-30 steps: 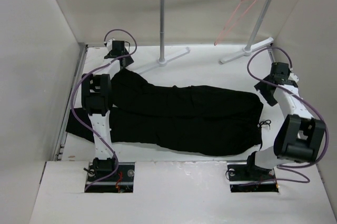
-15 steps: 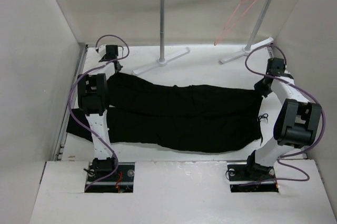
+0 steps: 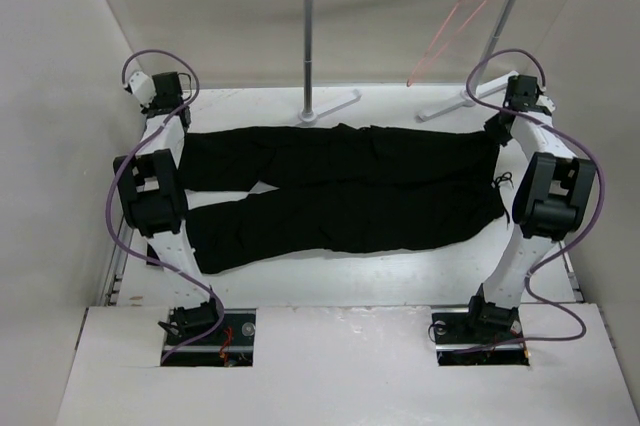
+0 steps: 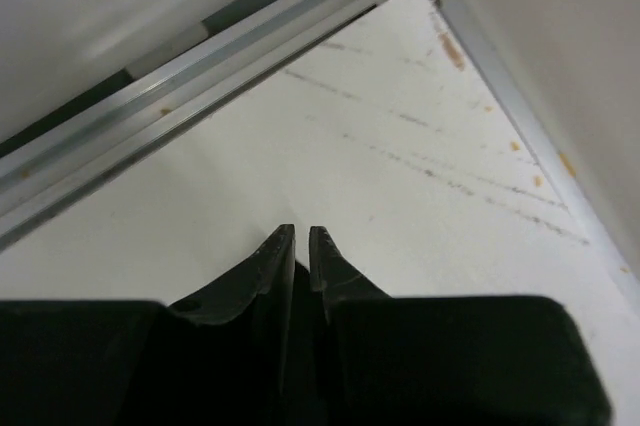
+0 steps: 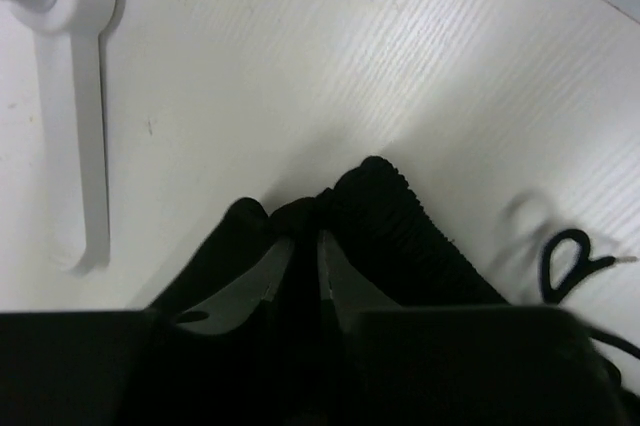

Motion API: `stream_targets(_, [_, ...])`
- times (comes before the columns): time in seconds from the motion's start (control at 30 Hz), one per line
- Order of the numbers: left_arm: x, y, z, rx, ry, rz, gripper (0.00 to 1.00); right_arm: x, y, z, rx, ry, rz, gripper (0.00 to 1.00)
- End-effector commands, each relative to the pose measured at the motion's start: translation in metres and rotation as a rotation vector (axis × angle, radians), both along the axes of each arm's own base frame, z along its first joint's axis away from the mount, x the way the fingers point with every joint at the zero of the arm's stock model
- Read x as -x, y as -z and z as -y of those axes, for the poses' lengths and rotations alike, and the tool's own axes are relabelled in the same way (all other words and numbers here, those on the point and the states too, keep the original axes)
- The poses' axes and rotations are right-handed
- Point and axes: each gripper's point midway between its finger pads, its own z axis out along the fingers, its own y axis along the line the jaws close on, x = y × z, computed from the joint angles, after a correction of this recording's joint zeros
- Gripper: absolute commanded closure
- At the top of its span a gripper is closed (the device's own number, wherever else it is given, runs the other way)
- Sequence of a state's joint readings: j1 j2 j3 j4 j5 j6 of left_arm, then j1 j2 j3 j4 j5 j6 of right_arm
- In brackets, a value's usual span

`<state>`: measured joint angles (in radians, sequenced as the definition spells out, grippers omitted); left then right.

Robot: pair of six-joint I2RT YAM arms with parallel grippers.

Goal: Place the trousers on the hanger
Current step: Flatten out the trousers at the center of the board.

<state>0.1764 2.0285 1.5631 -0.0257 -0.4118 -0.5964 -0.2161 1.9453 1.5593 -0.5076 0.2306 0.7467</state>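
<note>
The trousers point(image 3: 340, 191) are plain matte black with no pattern, and the cord point(image 5: 570, 251) at their waist is black too. The hanger point(image 3: 450, 31) is pink-red. The rail point(image 3: 309, 46) has silver tubes with white joints and feet. The bench point(image 3: 350, 276) is white, with faint specks and streaks that look rusty brown, though the close view is soft. The arms point(image 3: 185, 251) are white with black joints and purple cables point(image 3: 505, 52). The left pincer point(image 4: 300, 236) and right pincer point(image 5: 303, 241) are black.
</note>
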Motion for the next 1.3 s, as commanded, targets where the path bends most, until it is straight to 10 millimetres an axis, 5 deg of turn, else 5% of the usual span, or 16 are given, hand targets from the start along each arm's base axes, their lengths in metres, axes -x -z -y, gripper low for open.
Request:
stream_targets(0.0, [-0.026, -0.034, 0.007, -0.021, -0.006, 0.123, 0.85, -0.023, -0.026, 0.013, 0.045, 0.026, 0.088, 0.66])
stream_targets(0.07, [-0.024, -0.041, 0.019, -0.007, 0.02, 0.134, 0.69, -0.023, -0.036, 0.0, 0.049, -0.005, 0.114, 0.36])
stream_targets(0.13, [-0.009, -0.057, 0.04, -0.003, 0.07, 0.151, 0.54, -0.011, -0.055, -0.01, 0.064, -0.014, 0.14, 0.21])
stream_targets(0.27, [0.054, -0.063, 0.115, 0.063, 0.218, 0.164, 0.43, 0.028, -0.081, -0.037, 0.068, -0.017, 0.193, 0.16])
stream_targets(0.37, [0.098, -0.041, 0.177, 0.14, 0.327, 0.132, 0.41, 0.061, -0.071, -0.062, 0.063, -0.056, 0.184, 0.3])
stream_targets(0.47, [0.129, -0.022, 0.221, 0.194, 0.417, 0.072, 0.42, 0.101, -0.042, -0.089, 0.03, -0.107, 0.131, 0.8])
stream_targets(0.6, [0.18, 0.004, 0.261, 0.253, 0.494, 0.002, 0.45, 0.153, -0.013, -0.139, -0.017, -0.254, 0.077, 0.84])
stream_targets(0.77, [0.233, 0.065, 0.247, 0.335, 0.403, -0.108, 0.48, 0.208, 0.032, -0.215, -0.095, -0.452, -0.035, 0.79])
stream_targets(0.93, [0.274, 0.11, 0.225, 0.405, 0.316, -0.205, 0.51, 0.222, 0.07, -0.253, -0.127, -0.515, -0.139, 0.79])
stream_targets(1.1, [0.31, 0.126, 0.203, 0.417, 0.259, -0.242, 0.51, 0.256, 0.087, -0.278, -0.179, -0.518, -0.201, 0.86])
stream_targets(1.27, [0.346, 0.129, 0.182, 0.432, 0.197, -0.255, 0.49, 0.323, 0.096, -0.291, -0.276, -0.51, -0.246, 0.89])
